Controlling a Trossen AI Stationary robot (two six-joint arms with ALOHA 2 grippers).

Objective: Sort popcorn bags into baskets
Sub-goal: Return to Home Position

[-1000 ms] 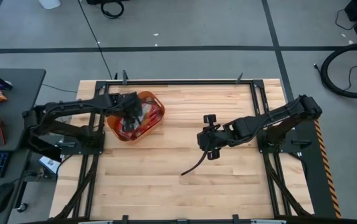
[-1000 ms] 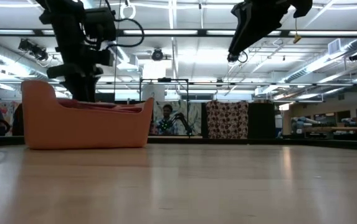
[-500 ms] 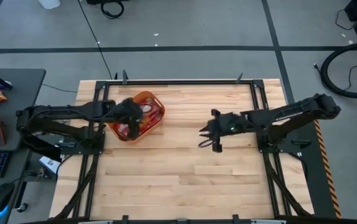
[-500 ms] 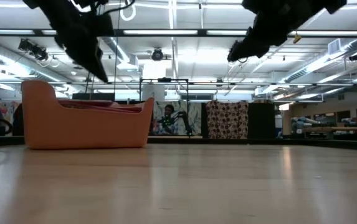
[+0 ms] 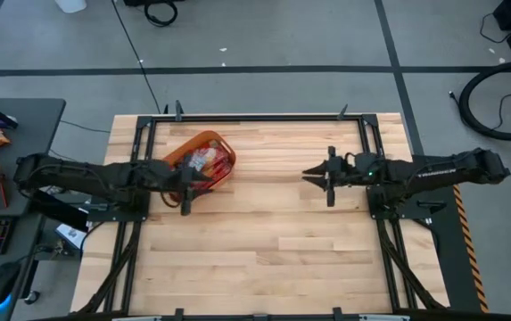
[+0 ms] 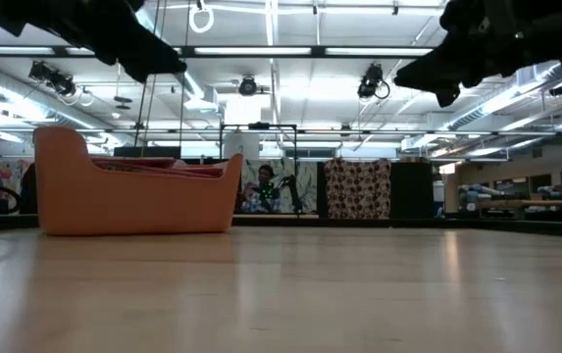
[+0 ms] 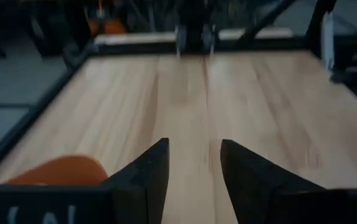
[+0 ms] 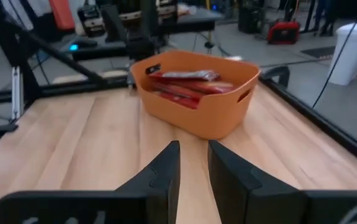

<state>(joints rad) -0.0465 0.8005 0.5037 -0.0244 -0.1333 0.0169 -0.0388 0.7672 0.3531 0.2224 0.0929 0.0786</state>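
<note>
The right jaws stand a narrow gap apart and empty. They face across bare tabletop (image 8: 72,143) toward the orange basket (image 8: 218,118), well apart from it. It is rectangular with rounded corners and low walls. Red popcorn bags (image 8: 181,87) lie flat and stacked inside, print too small to read. The left jaws, apart and empty, hover just beside the basket.

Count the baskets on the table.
1: the orange basket stands on the left side of the table, with red popcorn bags piled inside it. No other basket shows in any view.
</note>
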